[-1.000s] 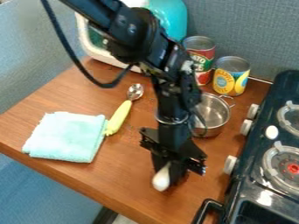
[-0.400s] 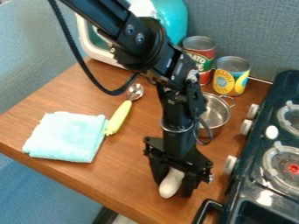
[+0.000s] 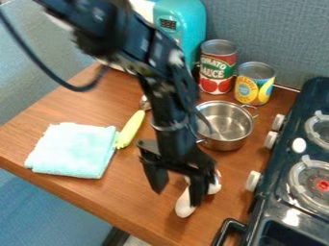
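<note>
Two fingers spread, your black end effector [image 3: 176, 198] pinches nothing, so the brown wooden bench [image 3: 122, 192] bears the white toy mushroom [image 3: 184, 207] near it.

Robot arm [image 3: 157, 53], black throughout, with a bulky, rounded joint housing [image 3: 99, 29] and small pale spots along the narrower segment below it. A thick black cable [image 3: 77, 89] forms a loose loop; a thin, light ring [image 3: 170, 126] encircles the slender wrist section. The black gripper [image 3: 176, 198] comprises a broad, angular bracket [image 3: 177, 161] and two flat, tapering fingers [image 3: 155, 175].
</note>
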Controlling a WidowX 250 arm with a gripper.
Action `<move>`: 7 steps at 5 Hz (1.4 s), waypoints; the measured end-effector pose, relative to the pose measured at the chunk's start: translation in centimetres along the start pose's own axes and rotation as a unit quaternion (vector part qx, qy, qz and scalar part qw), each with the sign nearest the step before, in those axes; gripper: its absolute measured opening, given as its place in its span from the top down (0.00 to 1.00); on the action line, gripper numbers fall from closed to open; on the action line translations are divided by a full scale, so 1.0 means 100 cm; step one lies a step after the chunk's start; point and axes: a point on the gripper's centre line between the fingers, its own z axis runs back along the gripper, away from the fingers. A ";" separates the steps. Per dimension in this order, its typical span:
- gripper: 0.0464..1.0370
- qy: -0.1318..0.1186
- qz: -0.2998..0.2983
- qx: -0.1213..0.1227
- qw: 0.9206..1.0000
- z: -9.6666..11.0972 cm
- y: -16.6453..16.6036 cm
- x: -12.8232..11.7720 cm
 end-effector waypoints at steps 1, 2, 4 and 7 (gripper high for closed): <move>0.04 -0.045 -0.002 -0.008 0.999 0.031 0.012 0.005; 0.04 -0.064 0.007 -0.002 0.998 0.043 0.027 0.009; 0.04 -0.068 0.011 0.062 0.996 0.049 0.072 0.067; 0.04 -0.028 0.025 0.110 0.993 0.047 0.103 0.094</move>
